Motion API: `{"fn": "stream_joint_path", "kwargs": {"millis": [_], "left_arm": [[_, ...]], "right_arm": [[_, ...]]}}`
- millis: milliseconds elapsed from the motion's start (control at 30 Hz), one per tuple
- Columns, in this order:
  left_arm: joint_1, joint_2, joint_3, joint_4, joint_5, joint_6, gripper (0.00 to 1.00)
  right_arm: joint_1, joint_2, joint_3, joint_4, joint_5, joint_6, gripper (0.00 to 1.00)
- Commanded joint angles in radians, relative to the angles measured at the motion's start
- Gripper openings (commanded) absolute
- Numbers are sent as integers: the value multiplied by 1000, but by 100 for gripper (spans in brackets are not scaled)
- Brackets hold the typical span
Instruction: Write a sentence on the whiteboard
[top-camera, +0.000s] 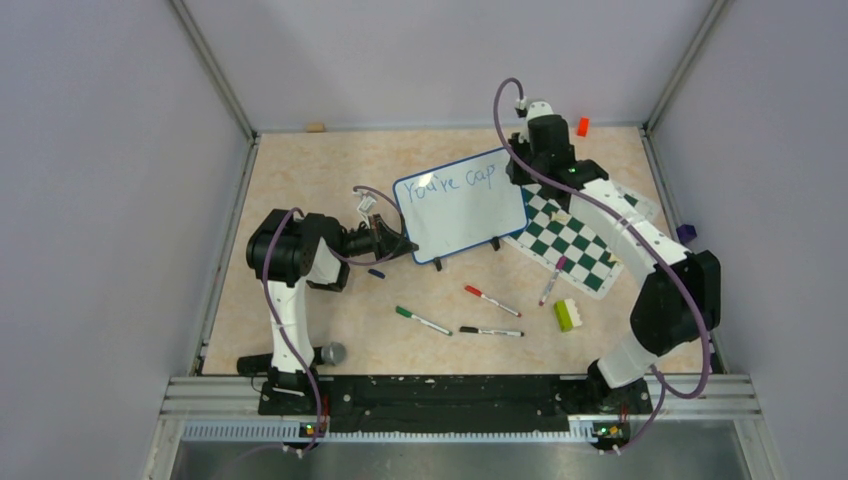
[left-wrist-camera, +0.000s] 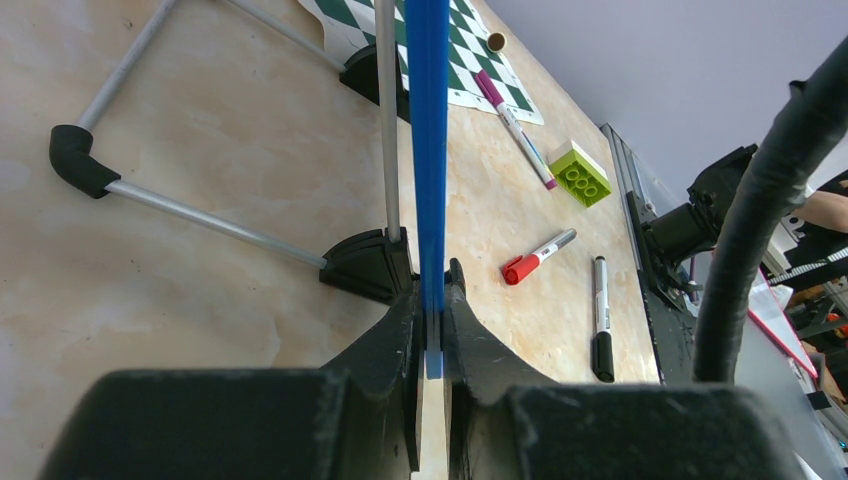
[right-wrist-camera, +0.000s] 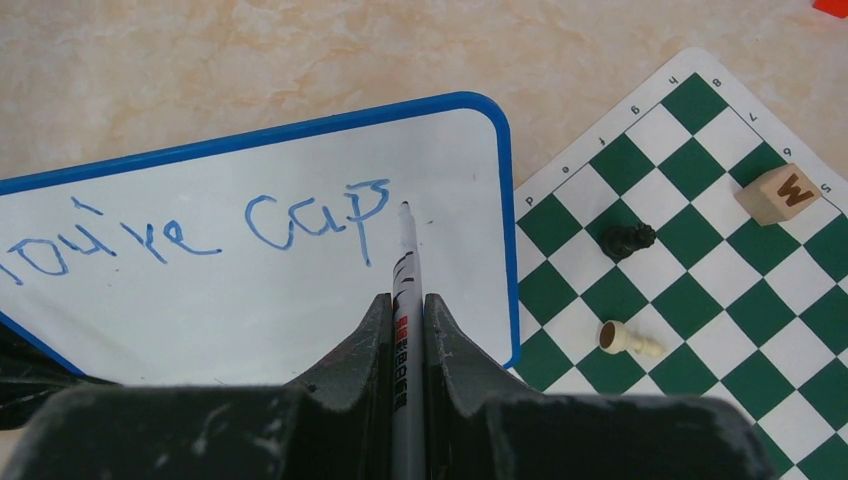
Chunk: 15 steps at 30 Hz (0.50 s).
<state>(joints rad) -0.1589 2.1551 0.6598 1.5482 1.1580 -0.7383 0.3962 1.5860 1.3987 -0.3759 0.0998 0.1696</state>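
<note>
Mid-sentence: our left gripper clamps the small, glossy, blue-framed whiteboard, propped mid-table beside the checkered chess mat; our right gripper pinches a slim white marker. The blue handwritten sentence reads "You're cap"; next, we judge, an "a".

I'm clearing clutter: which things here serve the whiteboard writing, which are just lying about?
In use: blue-framed glossy white whiteboard; blue handwritten sentence; slim white marker pen; left end effector; right end effector.
Lying about: green-and-white checkered chess mat; lime-green plastic brick; red-capped marker; green-capped marker.
</note>
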Motion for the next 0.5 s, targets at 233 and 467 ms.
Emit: {"fn": "stream_joint_path", "kwargs": {"millis": [233, 467], "left_arm": [[-2, -29, -9, 72, 48, 15, 5], [-2, -29, -9, 72, 48, 15, 5]], "right_arm": [[-13, 24, 10, 60, -3, 17, 0], [-14, 42, 20, 58, -13, 20, 0]]}}
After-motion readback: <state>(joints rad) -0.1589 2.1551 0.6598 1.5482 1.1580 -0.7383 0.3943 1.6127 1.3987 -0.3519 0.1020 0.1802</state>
